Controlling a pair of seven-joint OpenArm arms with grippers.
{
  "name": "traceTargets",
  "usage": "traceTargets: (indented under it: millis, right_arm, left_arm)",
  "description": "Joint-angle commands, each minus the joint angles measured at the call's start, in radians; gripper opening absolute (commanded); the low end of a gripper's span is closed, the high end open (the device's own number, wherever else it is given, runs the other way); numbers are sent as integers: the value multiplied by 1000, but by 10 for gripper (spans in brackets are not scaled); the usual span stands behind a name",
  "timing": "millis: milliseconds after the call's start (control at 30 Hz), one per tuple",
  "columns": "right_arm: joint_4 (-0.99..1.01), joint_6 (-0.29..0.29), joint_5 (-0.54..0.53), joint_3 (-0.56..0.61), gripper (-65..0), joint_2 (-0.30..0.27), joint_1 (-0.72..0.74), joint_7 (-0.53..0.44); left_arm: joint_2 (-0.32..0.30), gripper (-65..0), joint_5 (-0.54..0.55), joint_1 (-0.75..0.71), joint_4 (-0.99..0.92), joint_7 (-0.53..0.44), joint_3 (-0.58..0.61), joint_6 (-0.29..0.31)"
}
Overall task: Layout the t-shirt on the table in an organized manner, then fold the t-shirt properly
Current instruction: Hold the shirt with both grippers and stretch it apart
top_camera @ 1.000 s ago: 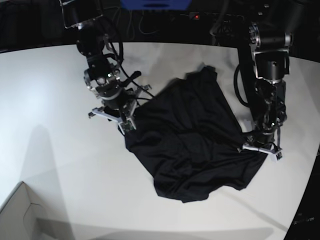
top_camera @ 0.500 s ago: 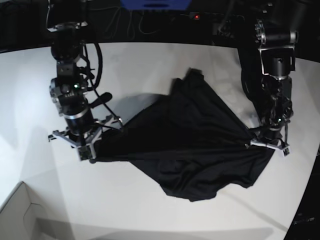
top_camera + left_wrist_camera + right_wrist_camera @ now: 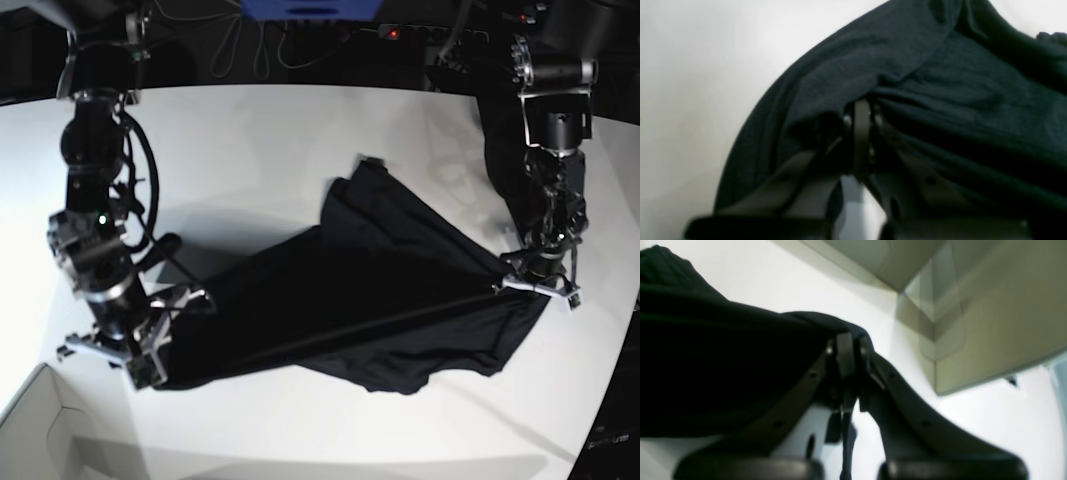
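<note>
Two grippers pinch the shirt (image 3: 380, 290) at opposite ends, and it hangs stretched between them over the table (image 3: 260, 150). Nearest the base camera, a white box corner (image 3: 40, 430) sits at the table's front edge, and just beyond it the right gripper (image 3: 140, 365) has its jaws closed on one end of the shirt; the right wrist view shows the fingers (image 3: 845, 353) pressed together with black cloth bunched over their tips and the box (image 3: 973, 306) close behind them. From there a taut fold line runs across the shirt to the left gripper (image 3: 535, 285), near the table's other side, whose jaws are likewise clamped on fabric; its wrist view shows the fingertips (image 3: 862, 120) buried in dark folds. Farthest back, a loose corner of the shirt (image 3: 365, 170) lies crumpled on the table toward its rear edge.
</note>
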State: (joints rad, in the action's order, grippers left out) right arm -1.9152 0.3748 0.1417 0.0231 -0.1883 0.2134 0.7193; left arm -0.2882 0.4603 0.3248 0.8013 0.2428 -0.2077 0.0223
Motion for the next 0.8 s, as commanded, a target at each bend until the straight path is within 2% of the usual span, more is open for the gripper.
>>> traceTargets:
  millis: [0,167,367,467,533,633,767]
  right_arm:
    - [4,-10,12,4,-650,-7,50,-19]
    - [228,-6,12,24,-650,3,176,-25]
    - [653,-6,12,25,-650,10,335,-27]
    - [779,-6,12,25,-568,5,378,-27]
    - [770,-6,12,22,-495,5,373,-27]
    - [665,-9,12,21,-402,-7,321,-25]
    - [426,-10,12,21,-294,-12,215,-14]
  left_arm:
    - [-19,-646,-5,15,11,0,-5,-17]
    - [-16,-646,-5,-5,20,0,-5,-17]
    - [-15,-646,-5,-19,19,0,-5,-17]
    - [-15,-646,-5,-19,19,0,-5,-17]
    - [-15,-646,-4,-19,20,0,-5,-17]
    - [-18,-646,-4,-14,20,0,-5,-17]
    - [-18,-642,-4,-8,42,2,-5,-17]
